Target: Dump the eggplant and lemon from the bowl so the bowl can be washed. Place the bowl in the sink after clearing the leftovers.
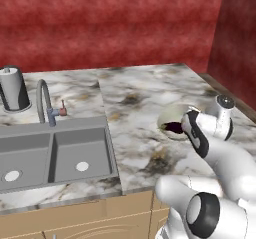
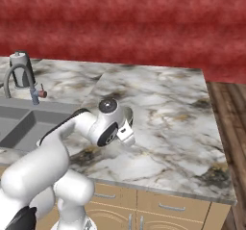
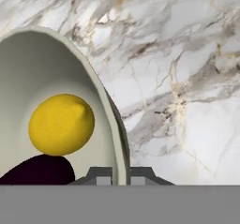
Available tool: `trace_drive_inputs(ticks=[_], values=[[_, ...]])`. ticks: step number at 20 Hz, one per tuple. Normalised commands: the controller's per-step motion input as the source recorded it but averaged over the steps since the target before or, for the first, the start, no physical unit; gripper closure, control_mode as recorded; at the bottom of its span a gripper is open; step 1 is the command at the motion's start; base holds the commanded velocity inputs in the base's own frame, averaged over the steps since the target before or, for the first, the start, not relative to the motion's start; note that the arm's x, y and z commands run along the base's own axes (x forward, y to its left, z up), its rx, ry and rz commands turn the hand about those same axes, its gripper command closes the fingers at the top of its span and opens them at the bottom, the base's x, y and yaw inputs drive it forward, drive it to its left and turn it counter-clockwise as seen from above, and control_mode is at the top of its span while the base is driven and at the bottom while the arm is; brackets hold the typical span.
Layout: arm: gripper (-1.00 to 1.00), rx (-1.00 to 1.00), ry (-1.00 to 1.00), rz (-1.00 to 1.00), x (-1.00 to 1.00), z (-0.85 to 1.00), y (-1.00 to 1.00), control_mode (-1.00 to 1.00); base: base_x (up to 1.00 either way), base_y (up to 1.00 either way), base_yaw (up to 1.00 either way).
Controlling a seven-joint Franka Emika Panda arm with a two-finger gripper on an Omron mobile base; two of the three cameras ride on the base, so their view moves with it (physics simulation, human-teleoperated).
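The jaws are closed thin on the rim of the bowl (image 3: 56, 78), one tip on each side of the wall, giving a hold for tipping. The bowl sits around the middle of the tabletop (image 1: 140, 93), well apart from the sink (image 1: 55, 155). The lemon (image 3: 61, 124) and eggplant (image 3: 40, 171) lie inside, touching.

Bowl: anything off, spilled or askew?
Nothing spilled. The gripper is shut on the rim of the bowl, with the lemon and eggplant inside it. The bowl sits on the counter, right of the sink.
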Motion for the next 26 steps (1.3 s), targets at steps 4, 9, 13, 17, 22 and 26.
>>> trace_drive_inputs(ticks=[4, 9, 13, 17, 22, 26], values=[[1.00, -0.05, 0.13, -0.31, 0.03, 0.33, -0.42, -1.00, 0.00, 0.00, 0.00], [1.00, -0.07, 0.23, -0.27, 0.10, 0.24, -0.33, -1.00, 0.00, 0.00, 0.00], [1.00, -0.15, 0.29, -0.25, 0.21, 0.04, -0.14, -1.00, 0.00, 0.00, 0.00], [1.00, -0.25, 0.16, -0.09, 0.00, -0.12, 0.02, -1.00, 0.00, 0.00, 0.00], [1.00, -0.33, 0.05, 0.00, 0.00, -0.20, 0.16, -1.00, 0.00, 0.00, 0.00], [1.00, -0.25, 0.07, 0.00, 0.00, -0.05, 0.05, -1.00, 0.00, 0.00, 0.00]])
